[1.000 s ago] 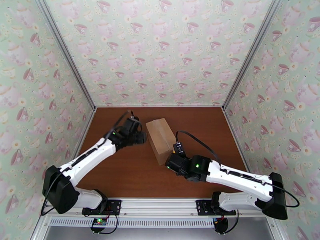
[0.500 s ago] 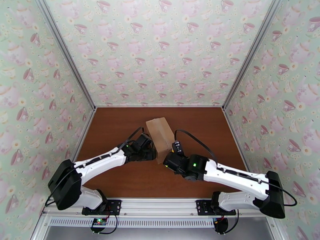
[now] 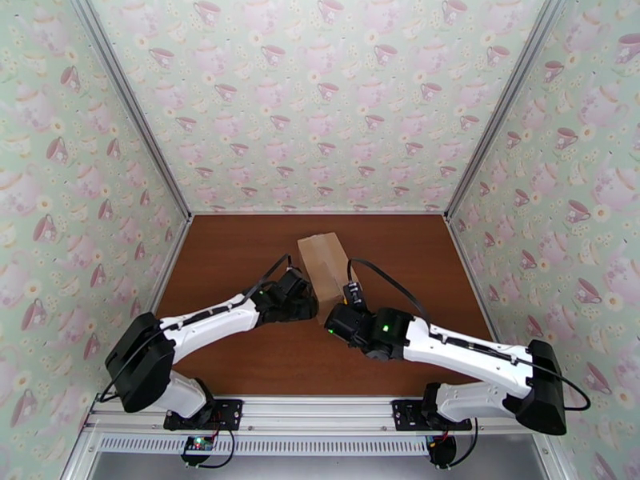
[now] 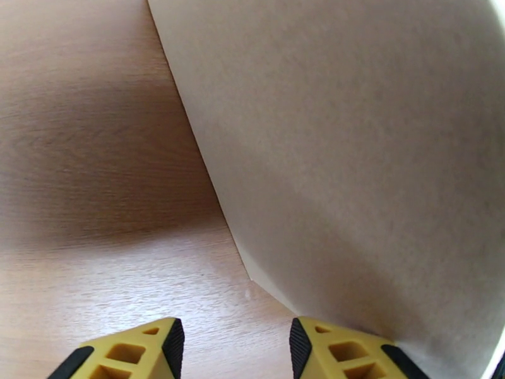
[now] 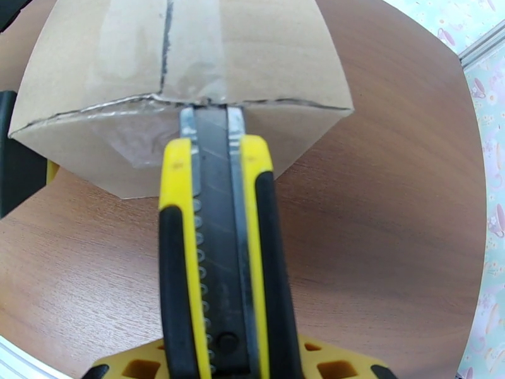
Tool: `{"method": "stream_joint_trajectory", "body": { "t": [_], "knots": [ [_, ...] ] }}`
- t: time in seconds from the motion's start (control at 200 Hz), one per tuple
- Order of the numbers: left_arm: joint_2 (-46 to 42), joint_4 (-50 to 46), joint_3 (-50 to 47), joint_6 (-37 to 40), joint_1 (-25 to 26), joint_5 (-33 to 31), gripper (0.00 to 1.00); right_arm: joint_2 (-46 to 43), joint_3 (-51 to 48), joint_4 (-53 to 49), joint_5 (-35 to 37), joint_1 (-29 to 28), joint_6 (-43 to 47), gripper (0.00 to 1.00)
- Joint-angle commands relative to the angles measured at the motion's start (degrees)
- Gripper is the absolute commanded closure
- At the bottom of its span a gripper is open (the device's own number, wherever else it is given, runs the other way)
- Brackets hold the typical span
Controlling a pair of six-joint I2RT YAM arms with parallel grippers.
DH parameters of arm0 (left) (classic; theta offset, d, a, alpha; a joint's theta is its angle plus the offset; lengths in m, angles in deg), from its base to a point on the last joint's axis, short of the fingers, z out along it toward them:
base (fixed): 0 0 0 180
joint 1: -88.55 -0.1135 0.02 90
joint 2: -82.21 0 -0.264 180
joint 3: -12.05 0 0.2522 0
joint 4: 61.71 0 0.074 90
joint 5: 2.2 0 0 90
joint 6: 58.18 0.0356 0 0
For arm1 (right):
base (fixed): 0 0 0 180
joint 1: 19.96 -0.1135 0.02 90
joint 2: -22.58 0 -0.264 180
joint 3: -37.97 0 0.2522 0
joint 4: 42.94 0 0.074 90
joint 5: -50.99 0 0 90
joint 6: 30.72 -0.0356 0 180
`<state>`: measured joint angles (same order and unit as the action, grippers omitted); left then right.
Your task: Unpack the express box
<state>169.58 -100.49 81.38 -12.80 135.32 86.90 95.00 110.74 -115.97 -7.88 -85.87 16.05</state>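
Barely begun, I judge: the plain brown cardboard express box lies mid-way across the brown wooden desk, flaps shut and clear tape strip seemingly uncut. Its long axis runs 12 to 6 o'clock, near end toward 5. The right fingers pinch a yellow-and-black utility knife, its blade at the near seam. The left fingers are spread and empty at the box's 8 o'clock side.

Matt brown cardboard box with glossy clear tape; smooth wood-grain surface; knife of yellow plastic and dull metal.
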Motion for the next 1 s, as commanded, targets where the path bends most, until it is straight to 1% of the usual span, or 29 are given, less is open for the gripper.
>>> {"method": "stream_joint_trajectory", "body": {
  "t": [0.0, 0.055, 0.085, 0.321, 0.711, 0.997],
  "knots": [
    [1.9, 2.6, 1.2, -0.3, 1.9, 2.2, 0.49, 1.3, 1.7, 1.7, -4.1, -0.5, 2.5, 1.0],
    [2.1, 2.8, 1.2, -0.3, 2.2, 2.3, 0.49, 1.4, 1.8, 1.7, -4.1, -0.5, 2.5, 1.0],
    [2.2, 2.9, 3.1, -0.4, 2.2, 2.2, 0.49, 1.5, 1.8, 1.8, -4.2, -0.5, 2.5, 1.0],
    [3.1, 3.3, 4.2, -0.6, 3.4, 2.2, 0.49, 1.8, 2.0, 2.9, -4.9, -0.5, 2.9, 1.0],
    [4.1, 4.0, 5.2, -1.3, 5.0, 2.1, 0.49, 2.4, 2.3, 5.3, -6.3, -0.6, 3.9, 1.0],
    [3.8, 3.8, 5.2, -1.3, 5.1, 1.3, 0.49, 2.7, 2.2, 5.4, -7.0, -0.6, 3.9, 1.0]
  ]
}}
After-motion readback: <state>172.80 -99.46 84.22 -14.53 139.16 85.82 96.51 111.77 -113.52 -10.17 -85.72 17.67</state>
